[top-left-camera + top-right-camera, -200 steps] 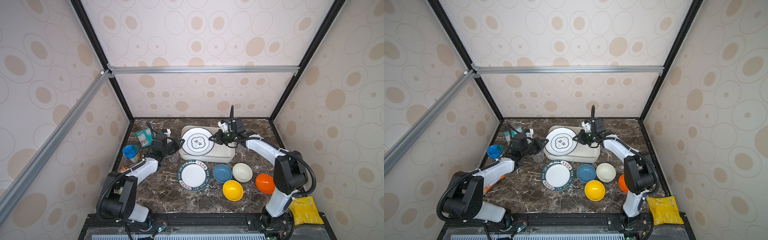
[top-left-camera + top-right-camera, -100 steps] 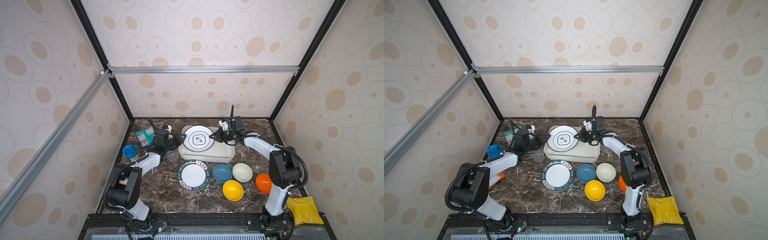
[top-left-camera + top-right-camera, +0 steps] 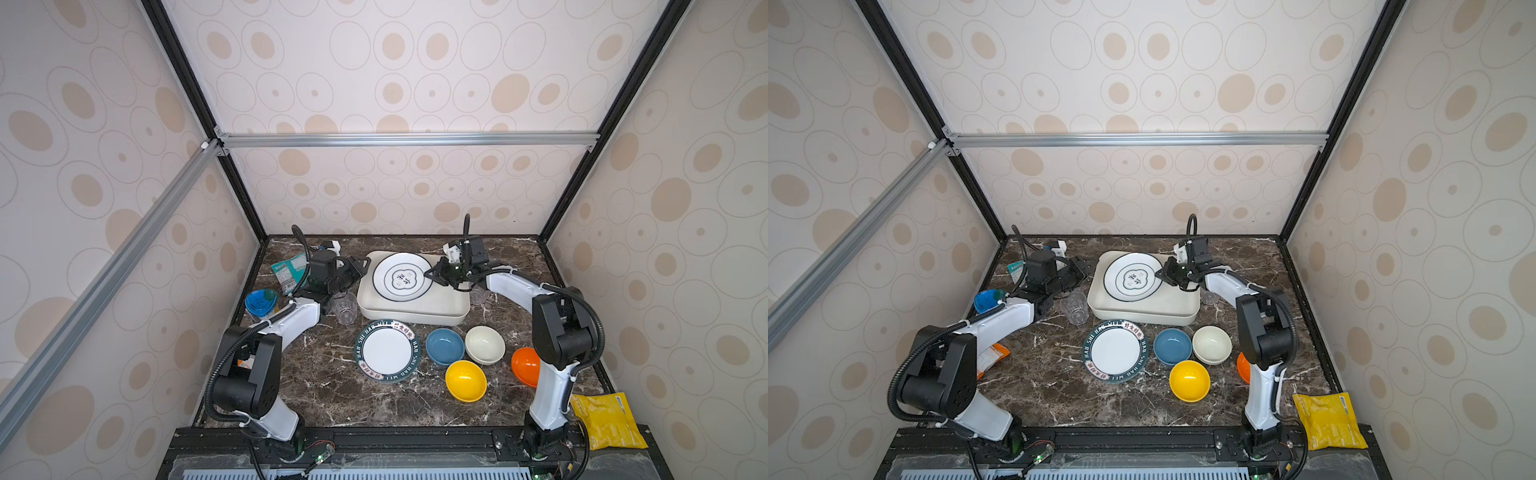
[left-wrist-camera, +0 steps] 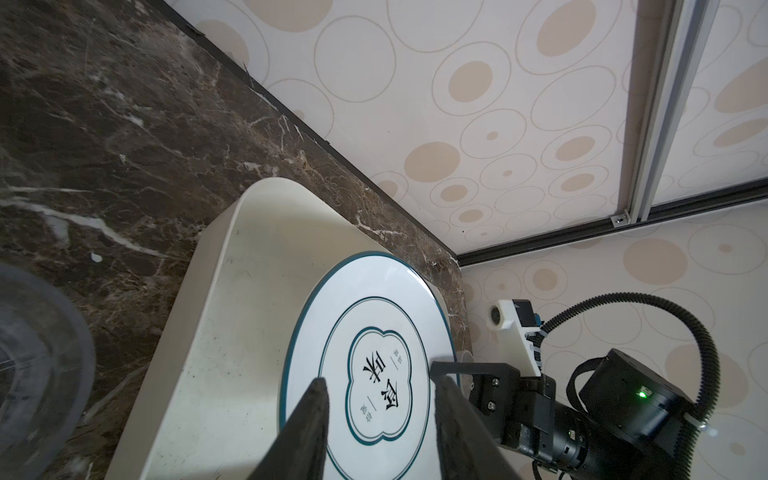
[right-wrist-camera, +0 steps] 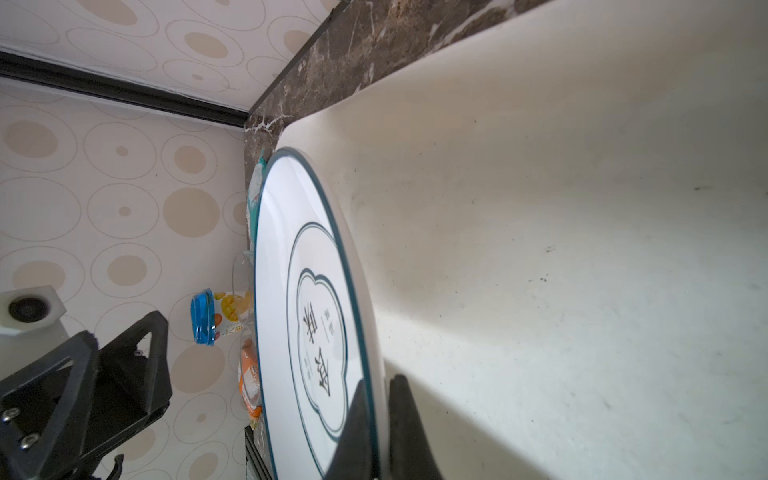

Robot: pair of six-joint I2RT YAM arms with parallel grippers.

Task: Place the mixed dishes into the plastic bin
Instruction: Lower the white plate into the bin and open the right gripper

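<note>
- left gripper (image 3: 360,266) had let go of the white plate (image 3: 401,276) since a second earlier and drawn back; its jaws stood apart on nothing, just beside the left wall of the plastic bin (image 3: 411,316).
- the white plate had shifted right and lay over the bin's far half, inside its walls in both top views.
- right gripper (image 3: 428,274) was clamped on the plate's right rim, one finger (image 5: 357,415) above it and one beneath.
- whether the plate rested on the bin floor could not be told.
- a clear cup (image 3: 345,307) stood by the bin's front left corner.
- in front of the bin sat a second plate (image 3: 387,351), blue bowl (image 3: 444,347), cream bowl (image 3: 485,345), yellow bowl (image 3: 465,380) and orange bowl (image 3: 524,365).
</note>
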